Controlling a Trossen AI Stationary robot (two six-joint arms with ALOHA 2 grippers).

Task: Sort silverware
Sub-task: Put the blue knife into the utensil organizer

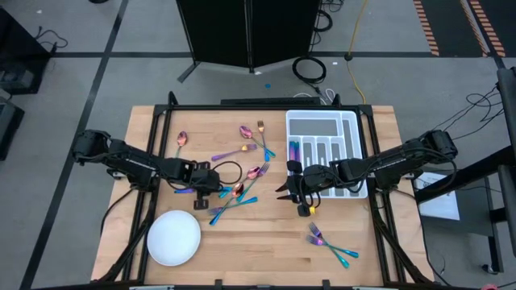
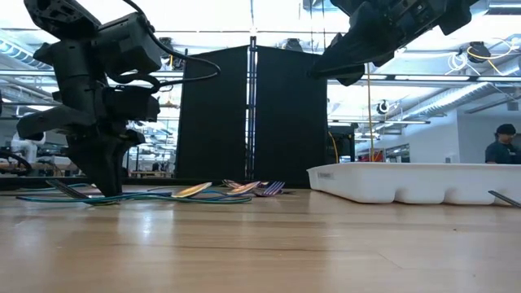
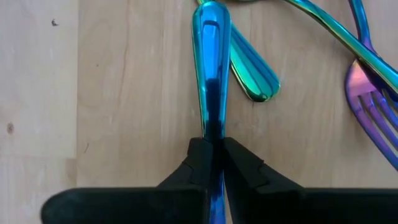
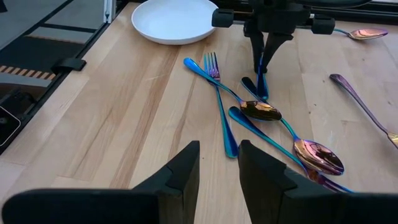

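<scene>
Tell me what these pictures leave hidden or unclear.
- Left wrist view: the left gripper pinches a shiny blue metal handle; the picture's edge cuts off its working end, so fork, spoon or knife is unknown.
- High view: pieces inside the white divided plastic tray are too small to name, partly under the right gripper.

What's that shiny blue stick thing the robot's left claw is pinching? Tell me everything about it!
It is the handle of one piece of silverware, shiny metal that looks bright blue with teal glints. The handle is slim, widening to a rounded end. It lies tilted on the wooden table. The left gripper has its two dark fingers shut on it from both sides. A second teal handle lies slanted right beside it. Its other end is hidden, so fork, spoon or knife cannot be told.
</scene>
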